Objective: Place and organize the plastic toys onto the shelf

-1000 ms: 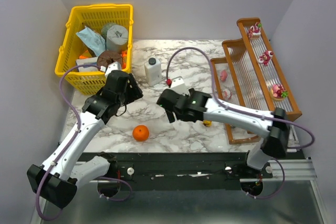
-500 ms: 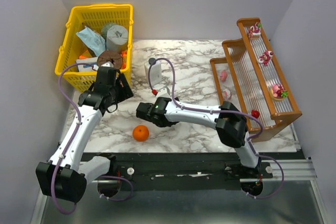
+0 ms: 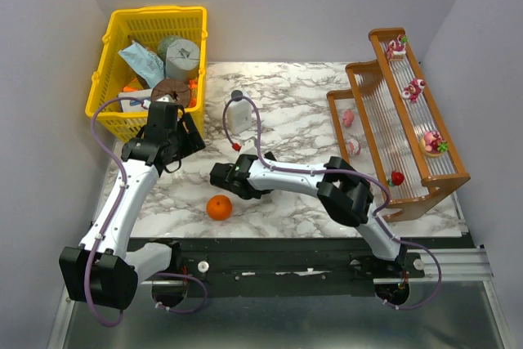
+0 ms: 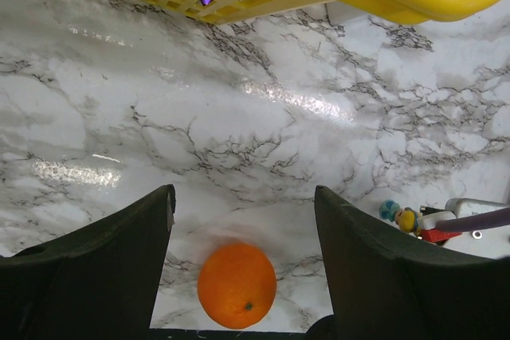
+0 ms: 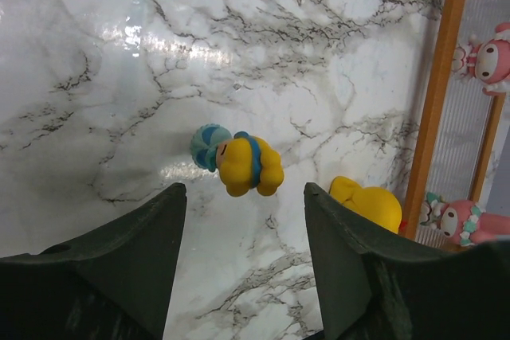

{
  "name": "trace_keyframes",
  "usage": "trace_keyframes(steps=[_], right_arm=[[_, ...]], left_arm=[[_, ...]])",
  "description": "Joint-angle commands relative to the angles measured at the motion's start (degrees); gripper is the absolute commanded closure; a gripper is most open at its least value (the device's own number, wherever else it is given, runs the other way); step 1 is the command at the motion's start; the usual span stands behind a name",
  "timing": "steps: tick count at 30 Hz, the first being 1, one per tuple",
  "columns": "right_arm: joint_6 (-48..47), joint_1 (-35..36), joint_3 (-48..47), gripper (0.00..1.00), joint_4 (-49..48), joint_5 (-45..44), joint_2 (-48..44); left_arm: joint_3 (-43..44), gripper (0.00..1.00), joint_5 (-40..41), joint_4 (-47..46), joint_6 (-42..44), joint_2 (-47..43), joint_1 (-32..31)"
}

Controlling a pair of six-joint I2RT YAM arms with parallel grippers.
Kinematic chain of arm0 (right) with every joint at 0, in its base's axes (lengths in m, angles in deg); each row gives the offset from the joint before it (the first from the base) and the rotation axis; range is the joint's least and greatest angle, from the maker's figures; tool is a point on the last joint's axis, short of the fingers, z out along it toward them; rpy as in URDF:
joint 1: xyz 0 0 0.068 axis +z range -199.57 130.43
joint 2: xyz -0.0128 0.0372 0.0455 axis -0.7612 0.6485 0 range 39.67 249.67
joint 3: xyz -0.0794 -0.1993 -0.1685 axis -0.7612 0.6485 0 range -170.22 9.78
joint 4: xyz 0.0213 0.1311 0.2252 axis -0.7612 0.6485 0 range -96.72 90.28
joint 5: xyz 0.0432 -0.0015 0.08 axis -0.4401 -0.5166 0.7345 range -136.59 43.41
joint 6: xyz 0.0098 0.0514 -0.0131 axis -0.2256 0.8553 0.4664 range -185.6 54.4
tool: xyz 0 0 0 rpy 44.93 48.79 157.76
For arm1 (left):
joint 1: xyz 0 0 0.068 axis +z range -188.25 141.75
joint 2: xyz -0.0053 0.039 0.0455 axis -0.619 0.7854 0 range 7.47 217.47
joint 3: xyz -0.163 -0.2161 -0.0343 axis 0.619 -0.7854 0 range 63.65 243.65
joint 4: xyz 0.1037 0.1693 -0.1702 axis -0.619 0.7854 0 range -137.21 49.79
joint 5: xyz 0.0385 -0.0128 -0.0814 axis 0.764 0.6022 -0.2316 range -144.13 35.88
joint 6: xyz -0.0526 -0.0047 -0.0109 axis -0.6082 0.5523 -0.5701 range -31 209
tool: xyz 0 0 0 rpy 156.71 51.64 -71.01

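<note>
Nearest my bases, the orange ball [image 3: 218, 208] lies on the marble tabletop [image 3: 294, 104]. My left wrist camera shows it in the gap between the spread fingers of my left pincer [image 4: 243, 197], which is released and grasps nothing. My right pincer [image 5: 243, 189] is released too, and sits low over the tabletop just beyond the ball in the top view. Just off its fingertips lies a yellow figurine [image 5: 239, 163] with a blue cap, untouched. A second yellow toy [image 5: 366, 201] lies to the right of it, close against the wooden front rail of the shelf [image 5: 438, 93]. Behind that rail, two pink figurines [image 5: 466, 216] sit on the lowest tier, and three top-tier figurines [image 3: 414, 87] stand spaced along the highest step. Farthest off are the white bottle [image 3: 239, 112] and the yellow basket [image 3: 151, 55], and my left pincer hovers beside the basket.
</note>
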Motion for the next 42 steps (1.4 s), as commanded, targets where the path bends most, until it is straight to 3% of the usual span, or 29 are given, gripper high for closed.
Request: trace_keyframes(steps=[1,8,15,26,29,33,35,42], right_arm=[[-0.62,-1.19,0.31,0.32,-2.74,-4.51,0.55],[-3.17,-2.34,1.19,0.37,-5.9,-3.63,0.2],[-2.64,-2.34,2.15,0.51,-6.08,-3.02,-0.06],[-1.15,-2.42,3.12,0.53,-5.11,-2.14,-0.06],[-1.06,-2.34,3.38,0.59,-5.11,-2.14,-0.59],[-2.2,-2.34,3.56,0.77,-5.2,-1.96,-1.9],[-2.81,-2.51,3.65,0.8,-5.2,-1.79,-2.87],[-15.71,-4.44,8.21,0.98,-10.47,-0.99,-13.06]], left_arm=[[1.16,0.22,-0.92,-1.3,1.28,-0.09,0.35],[0.81,0.24,-0.83,-1.57,1.19,0.17,0.35],[0.45,0.25,-0.57,-1.83,1.1,0.17,0.44],[-0.16,0.26,-1.1,-2.45,1.1,0.44,0.44],[-0.25,0.26,-1.18,-2.45,1.1,0.35,0.44],[-0.34,0.26,-1.36,-2.71,1.1,0.35,0.44],[-0.51,0.26,-1.54,-2.89,1.1,0.35,0.44],[-0.6,0.26,-2.33,-3.33,1.1,0.61,0.44]])
